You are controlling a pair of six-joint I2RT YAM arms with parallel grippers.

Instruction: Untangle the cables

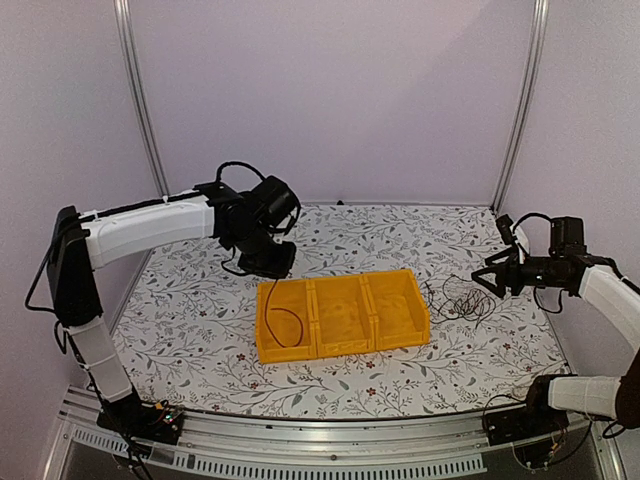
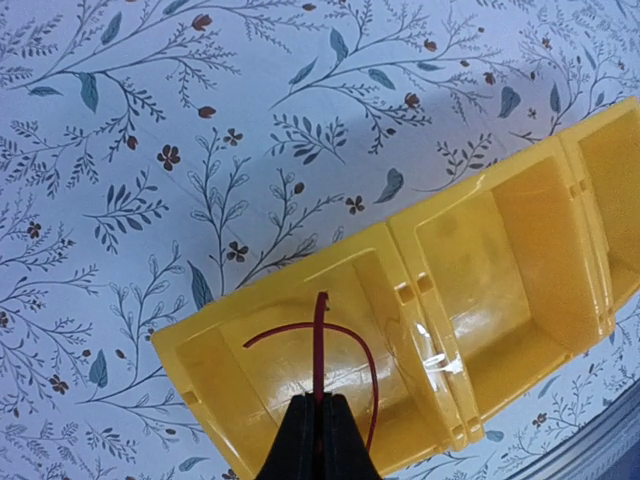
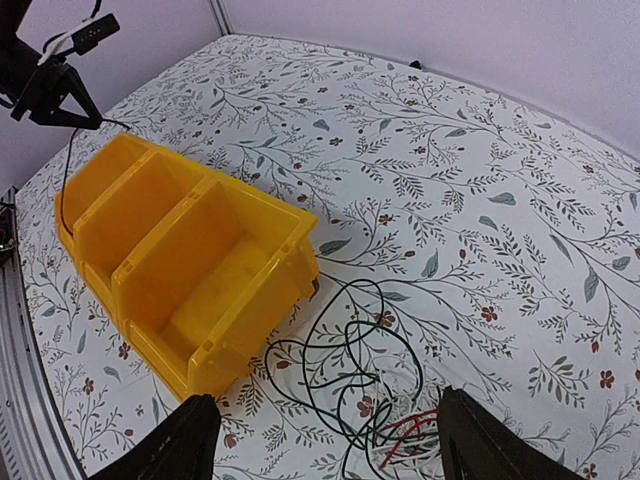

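Pale lilac walls [image 1: 330, 90] enclose a floral-patterned table [image 1: 180, 330]. A yellow three-compartment bin [image 1: 345, 349] sits mid-table, open cloth all around it. Just right of the bin lies a tangle of thin cables [image 1: 458, 298]; the right gripper [image 1: 482, 279] hangs beside it, jaws spread wide, empty. Over the bin's left compartment, the left gripper [image 2: 318, 405] is pinched tight on a red cable [image 2: 320, 335] drooping inside.

We see one red cable [image 2: 319, 345] looping into the yellow bin's [image 2: 520, 230] end compartment; the other cables [image 3: 350, 385] lie tangled beside it
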